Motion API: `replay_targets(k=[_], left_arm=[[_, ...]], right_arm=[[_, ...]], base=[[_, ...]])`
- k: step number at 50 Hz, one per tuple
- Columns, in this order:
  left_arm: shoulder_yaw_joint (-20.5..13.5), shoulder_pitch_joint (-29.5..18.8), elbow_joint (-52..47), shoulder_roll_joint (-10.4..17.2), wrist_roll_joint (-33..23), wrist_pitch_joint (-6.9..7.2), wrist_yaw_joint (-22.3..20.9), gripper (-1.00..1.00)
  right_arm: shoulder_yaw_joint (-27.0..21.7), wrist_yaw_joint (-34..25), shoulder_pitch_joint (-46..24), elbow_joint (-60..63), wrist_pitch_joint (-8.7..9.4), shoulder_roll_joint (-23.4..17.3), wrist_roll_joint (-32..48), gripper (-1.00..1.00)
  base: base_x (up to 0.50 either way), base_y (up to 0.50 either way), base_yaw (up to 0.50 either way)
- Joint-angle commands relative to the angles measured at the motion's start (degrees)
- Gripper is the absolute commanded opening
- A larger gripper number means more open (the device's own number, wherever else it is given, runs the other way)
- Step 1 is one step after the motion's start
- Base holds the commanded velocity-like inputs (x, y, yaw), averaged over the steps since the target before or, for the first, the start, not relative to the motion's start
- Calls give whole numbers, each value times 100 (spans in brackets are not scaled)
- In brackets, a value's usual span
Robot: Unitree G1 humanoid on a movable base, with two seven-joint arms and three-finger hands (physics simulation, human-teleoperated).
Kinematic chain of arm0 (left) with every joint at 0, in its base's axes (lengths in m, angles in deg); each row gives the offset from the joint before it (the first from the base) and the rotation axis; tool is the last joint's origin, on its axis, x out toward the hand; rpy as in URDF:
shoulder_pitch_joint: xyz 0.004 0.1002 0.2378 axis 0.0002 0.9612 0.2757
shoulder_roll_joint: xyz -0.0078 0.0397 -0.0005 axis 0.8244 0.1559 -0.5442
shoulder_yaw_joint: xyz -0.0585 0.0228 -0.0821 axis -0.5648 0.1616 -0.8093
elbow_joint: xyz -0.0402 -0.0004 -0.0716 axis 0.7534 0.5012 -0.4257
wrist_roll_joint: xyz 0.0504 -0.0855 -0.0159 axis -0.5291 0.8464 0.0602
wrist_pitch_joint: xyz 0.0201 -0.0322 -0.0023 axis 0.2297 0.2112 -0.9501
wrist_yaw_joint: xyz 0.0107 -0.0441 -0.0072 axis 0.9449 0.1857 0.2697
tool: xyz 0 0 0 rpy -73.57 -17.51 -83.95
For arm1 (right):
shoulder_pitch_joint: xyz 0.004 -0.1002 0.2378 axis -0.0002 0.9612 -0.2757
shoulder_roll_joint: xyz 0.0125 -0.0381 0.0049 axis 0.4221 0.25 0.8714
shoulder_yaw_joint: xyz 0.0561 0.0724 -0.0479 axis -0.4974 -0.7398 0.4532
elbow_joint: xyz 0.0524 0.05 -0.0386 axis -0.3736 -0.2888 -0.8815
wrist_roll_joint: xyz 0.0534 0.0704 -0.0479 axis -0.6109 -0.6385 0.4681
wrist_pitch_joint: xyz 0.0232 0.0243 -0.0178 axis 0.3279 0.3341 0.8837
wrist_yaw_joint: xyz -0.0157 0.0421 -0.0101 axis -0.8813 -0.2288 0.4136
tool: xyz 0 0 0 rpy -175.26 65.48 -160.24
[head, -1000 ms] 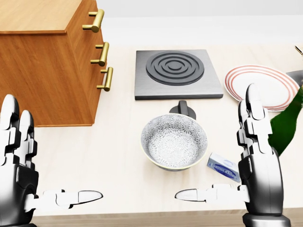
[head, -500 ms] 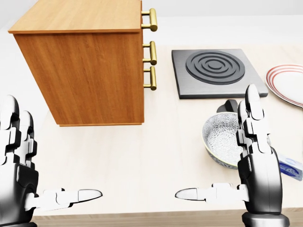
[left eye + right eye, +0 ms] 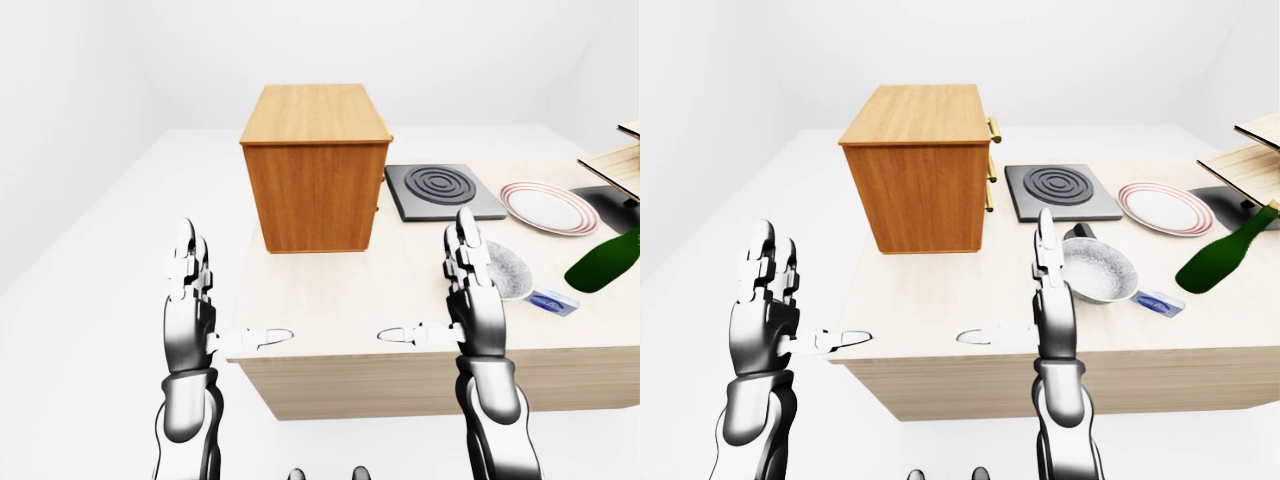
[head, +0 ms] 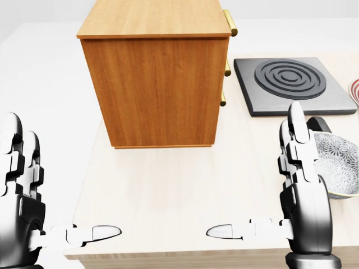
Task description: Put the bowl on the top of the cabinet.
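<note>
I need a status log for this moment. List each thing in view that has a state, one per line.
bowl: upright on the table, empty, not held.
cabinet: drawers shut, top bare.
left hand: open, holding nothing.
right hand: open, holding nothing, beside the bowl.
green bottle: lying tilted on the table.
plate: flat on the table, empty.
burner: nothing on it.

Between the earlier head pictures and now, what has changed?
The camera moved: the whole head view turned left, so the cabinet is now central and the bowl is at the right edge. Both hands, left and right, stayed open and empty; nothing was grasped.
</note>
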Motion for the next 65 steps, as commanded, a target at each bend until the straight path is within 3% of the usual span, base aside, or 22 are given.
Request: replay_targets(k=[1,23,55,65], left_arm=[[16,11,21,-2,-1,0,-14,100],[-8,-40,90,-4,1,0,19,100],[26,-31,217,8,15,0,-22,100],[56,-29,230,15,10,0,-50,100]], right_arm=[[11,-19,3,-55,0,-7,-5,100],[-33,4,-60,-129,0,-9,-32,100],[9,-34,-30,-164,0,-11,-26,100],[9,-41,-19,-179,0,-10,-48,100]], base=[[0,10,0],[1,0,0],[39,0,0],[10,0,0]])
